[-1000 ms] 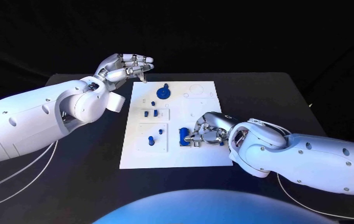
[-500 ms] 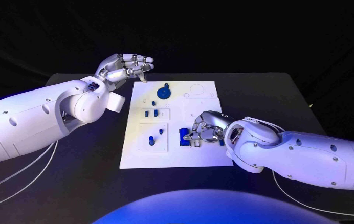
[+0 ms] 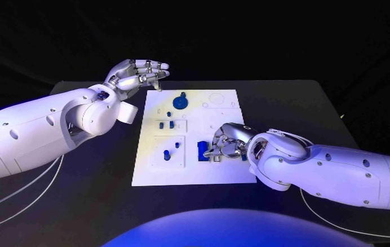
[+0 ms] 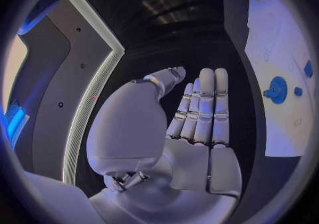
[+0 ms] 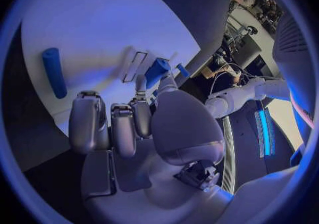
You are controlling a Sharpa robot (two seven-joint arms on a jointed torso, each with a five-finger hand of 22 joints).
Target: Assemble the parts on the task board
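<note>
1. Head view: the white board [image 3: 189, 171] lies in the middle of the black worktop [image 3: 97, 190]. Several blue parts stand or lie on it: a round gear-like part [image 3: 180, 101] near the far edge, small pegs [image 3: 165, 125] in the middle, one peg [image 3: 167, 155] in a near recess. These look seated, so the task appears partly done. The right robot hand [image 3: 222, 145] is over the near right area of the board, fingers curled down by a blue block [image 3: 202, 148]; whether it truly grips the block cannot be told here. The left robot hand [image 3: 138, 75] hovers off the board's far left corner, fingers loosely curled, holding nothing visible.

2. Left wrist view: the left robot hand [image 4: 193, 128] shows a flat palm and straight fingers, released and empty. The gear-like part [image 4: 276, 88] sits on the board [image 4: 279, 128] beside it.

3. Right wrist view: the right robot hand [image 5: 133, 128] has its fingertips [image 5: 141, 84] by the blue block [image 5: 158, 69] on the board; a grip can be neither confirmed nor ruled out. A blue cylinder [image 5: 53, 72] lies loose and well apart; judged still to be placed.
</note>
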